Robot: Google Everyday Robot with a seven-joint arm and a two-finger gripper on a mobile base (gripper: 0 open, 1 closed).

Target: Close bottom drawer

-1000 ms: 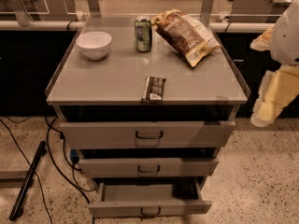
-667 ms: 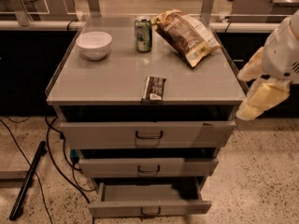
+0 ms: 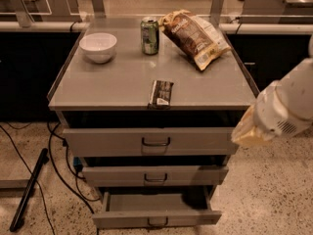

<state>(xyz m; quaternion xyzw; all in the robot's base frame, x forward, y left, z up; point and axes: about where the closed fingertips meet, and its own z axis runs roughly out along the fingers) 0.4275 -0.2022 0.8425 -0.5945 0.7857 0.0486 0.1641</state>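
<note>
The bottom drawer [image 3: 156, 218] is the lowest of three grey drawers in the cabinet. It is pulled out, and its inside shows behind the narrow front with a small dark loop handle [image 3: 157, 223]. My gripper [image 3: 246, 134] is the cream-coloured end of the white arm [image 3: 286, 109], which comes in from the right. The gripper hangs at the cabinet's right front corner, level with the top drawer and well above the bottom drawer. It holds nothing that I can see.
The top drawer [image 3: 151, 142] and middle drawer [image 3: 155, 176] are shut. On the cabinet top are a white bowl [image 3: 98, 46], a green can [image 3: 149, 35], a chip bag [image 3: 194, 37] and a dark snack bar [image 3: 161, 93]. Cables [image 3: 56, 155] and a black pole [image 3: 29, 190] lie on the floor at the left.
The arm has swung left and down, bringing the gripper from the right edge of the view to the cabinet's right front corner. The drawers have not moved.
</note>
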